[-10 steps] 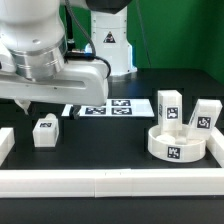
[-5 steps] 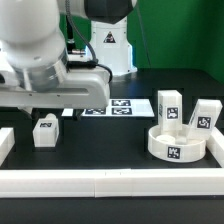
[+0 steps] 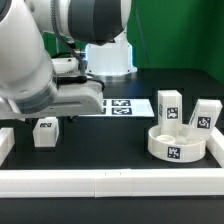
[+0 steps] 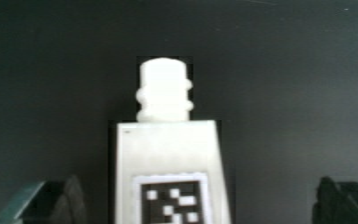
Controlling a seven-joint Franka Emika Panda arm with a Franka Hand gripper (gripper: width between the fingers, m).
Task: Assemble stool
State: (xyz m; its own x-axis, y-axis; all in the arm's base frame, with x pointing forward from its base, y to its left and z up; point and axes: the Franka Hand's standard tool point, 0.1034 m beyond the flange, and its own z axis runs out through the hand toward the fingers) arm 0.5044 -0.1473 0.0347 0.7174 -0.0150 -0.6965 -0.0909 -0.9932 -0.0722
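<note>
Seat (image 3: 176,146): thick round disc, flat on the black surface (image 3: 110,152), at the exterior view's lower right, tag on its side wall. Leg A (image 3: 168,106) and leg B (image 3: 204,116) stand, one upright and one leaning, in it, inside its rim. Leg C (image 3: 44,131) sits apart at the exterior view's left, under the arm (image 3: 40,60), which fills the upper left of the frame. Wrist view: leg C has a rounded peg (image 4: 165,88) at one end and a tag on its face. Tool (image 4: 197,205) is open; the dark fingertips (image 4: 55,200) flank leg C with gaps on both sides, gripping nothing. Marker board (image 3: 118,106) is mid-frame, behind. Border bars (image 3: 110,186) run along the lower edge.
</note>
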